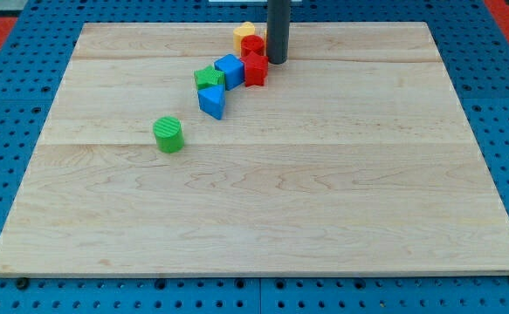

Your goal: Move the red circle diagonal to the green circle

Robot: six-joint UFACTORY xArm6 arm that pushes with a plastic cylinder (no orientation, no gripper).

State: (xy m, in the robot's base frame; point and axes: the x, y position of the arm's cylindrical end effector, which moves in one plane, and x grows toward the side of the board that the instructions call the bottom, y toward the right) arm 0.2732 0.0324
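Observation:
The green circle [169, 133] is a short green cylinder standing alone left of the board's middle. The red circle [252, 45] sits near the view's top, in a cluster, partly hidden by other blocks. My tip [277, 61] rests on the board just right of the red circle and of a red star-like block [255, 71]. The rod rises out of the view's top.
The cluster runs diagonally: a yellow block [244, 34] at the top, a blue cube [229, 70], a green star-like block [209, 78] and a blue triangle [211, 102]. The wooden board [263, 218] lies on a blue pegboard [10, 131].

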